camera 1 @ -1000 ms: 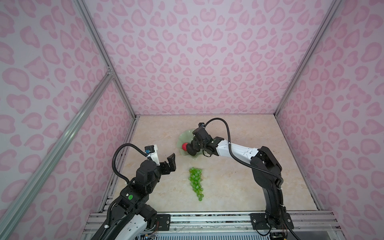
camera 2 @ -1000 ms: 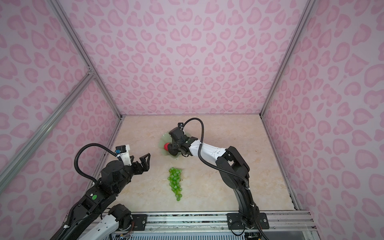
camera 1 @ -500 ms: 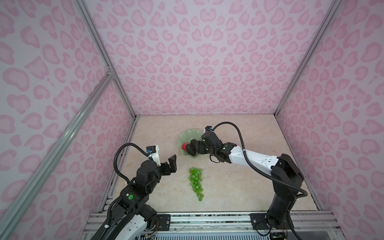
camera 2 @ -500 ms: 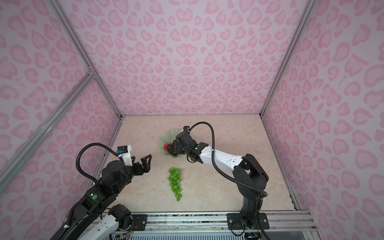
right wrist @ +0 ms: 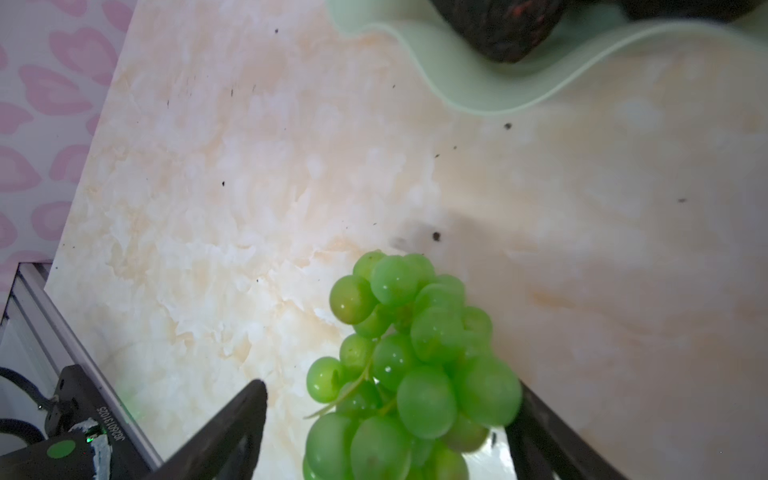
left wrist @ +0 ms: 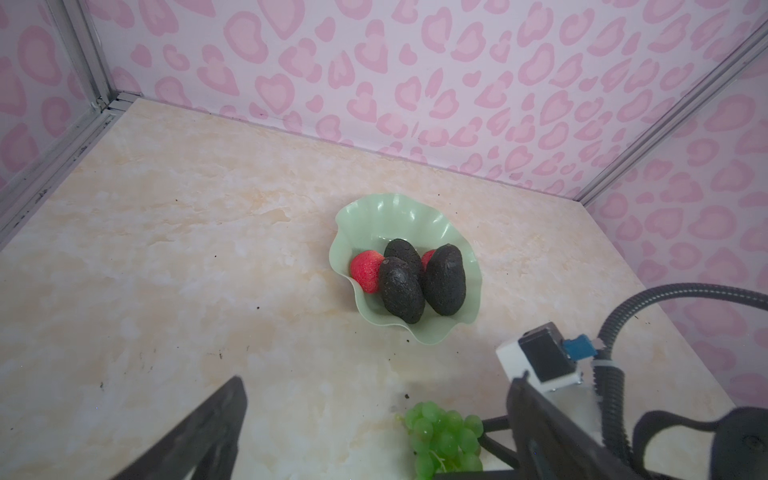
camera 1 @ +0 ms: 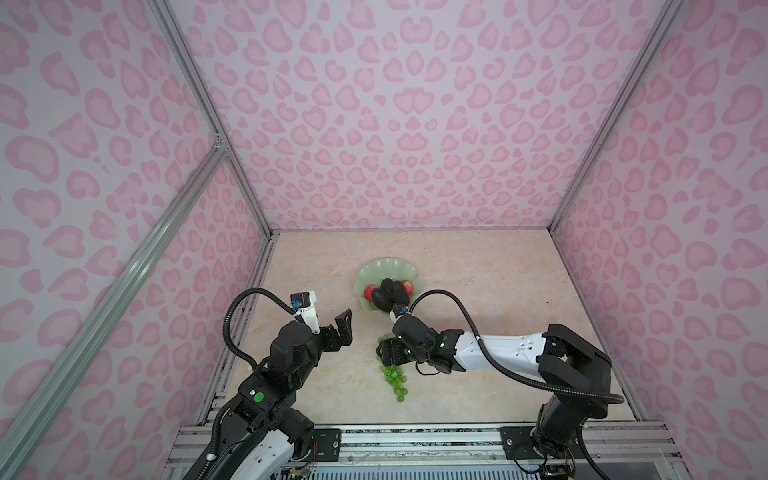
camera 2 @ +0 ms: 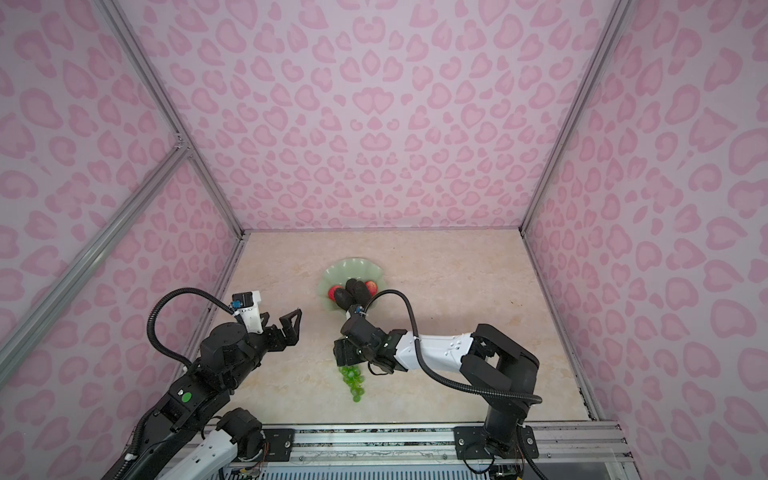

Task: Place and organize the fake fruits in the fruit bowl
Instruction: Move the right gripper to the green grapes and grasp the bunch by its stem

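Note:
The pale green fruit bowl (camera 1: 386,266) (camera 2: 353,265) (left wrist: 386,208) stands mid-table. It holds three dark bumpy fruits (left wrist: 401,291) and two red fruits (left wrist: 365,270), one half hidden behind the dark ones. A bunch of green grapes (camera 1: 395,378) (camera 2: 353,380) (right wrist: 415,365) lies on the table in front of the bowl. My right gripper (camera 1: 384,353) (right wrist: 388,388) is open over the bunch's bowl-side end, one finger on each side of it. My left gripper (camera 1: 334,322) (left wrist: 378,380) hangs open and empty to the left of the grapes.
Pink patterned walls with metal frame posts (camera 1: 249,199) close in the table on three sides. A metal rail (camera 1: 415,436) runs along the front edge. The right arm's black cable (camera 1: 457,307) loops up near the bowl's front rim.
My right gripper has drawn back from the bowl toward the front, opened wide, and now straddles the grapes. The fruits in the bowl are uncovered. The left arm has not moved.

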`<state>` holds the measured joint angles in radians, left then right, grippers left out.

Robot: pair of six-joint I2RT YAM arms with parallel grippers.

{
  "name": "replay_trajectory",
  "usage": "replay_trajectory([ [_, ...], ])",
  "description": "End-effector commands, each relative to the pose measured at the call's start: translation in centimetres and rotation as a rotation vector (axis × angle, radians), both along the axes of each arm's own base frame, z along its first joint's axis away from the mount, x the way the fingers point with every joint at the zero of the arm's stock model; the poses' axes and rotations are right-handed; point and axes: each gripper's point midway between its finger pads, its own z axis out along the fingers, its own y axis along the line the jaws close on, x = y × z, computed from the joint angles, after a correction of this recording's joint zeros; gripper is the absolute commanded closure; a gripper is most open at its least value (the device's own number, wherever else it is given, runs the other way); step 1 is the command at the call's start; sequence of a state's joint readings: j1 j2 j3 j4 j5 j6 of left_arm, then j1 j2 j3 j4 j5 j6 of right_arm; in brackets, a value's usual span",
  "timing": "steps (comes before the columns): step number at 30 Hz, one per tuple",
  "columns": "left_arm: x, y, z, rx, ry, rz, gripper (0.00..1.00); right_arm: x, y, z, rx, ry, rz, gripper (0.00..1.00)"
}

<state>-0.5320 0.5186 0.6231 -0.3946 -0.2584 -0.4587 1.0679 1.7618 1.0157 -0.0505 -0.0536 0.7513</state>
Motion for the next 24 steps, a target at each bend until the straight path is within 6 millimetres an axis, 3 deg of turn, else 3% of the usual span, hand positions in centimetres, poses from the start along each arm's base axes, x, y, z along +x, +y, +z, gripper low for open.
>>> replay_trajectory([
  [1, -0.1, 0.0, 0.5, -0.010, -0.014, -0.002, 0.01, -0.3, 0.6, -1.2, -0.016, 0.048, -0.012, 0.12],
  [9, -0.1, 0.2, 0.5, -0.015, -0.019, 0.005, 0.01, 0.9, 0.6, -3.1, -0.091, 0.045, -0.051, 0.21],
  [11, -0.1, 0.2, 0.6, -0.013, -0.020, 0.005, 0.01, 1.1, 0.8, -3.3, -0.096, 0.048, -0.051, 0.28],
  [14, -0.1, 0.2, 0.5, -0.013, -0.020, 0.007, 0.01, 1.2, 1.1, -3.3, -0.086, 0.048, -0.047, 0.47],
  [19, -0.1, 0.2, 0.5, -0.014, -0.020, 0.010, 0.01, 1.3, 1.2, -1.3, -0.020, 0.001, -0.037, 0.64],
  [24, -0.1, 0.3, 0.6, -0.015, -0.022, 0.010, 0.01, 1.5, 0.3, 2.2, 0.045, -0.066, -0.060, 0.68],
])
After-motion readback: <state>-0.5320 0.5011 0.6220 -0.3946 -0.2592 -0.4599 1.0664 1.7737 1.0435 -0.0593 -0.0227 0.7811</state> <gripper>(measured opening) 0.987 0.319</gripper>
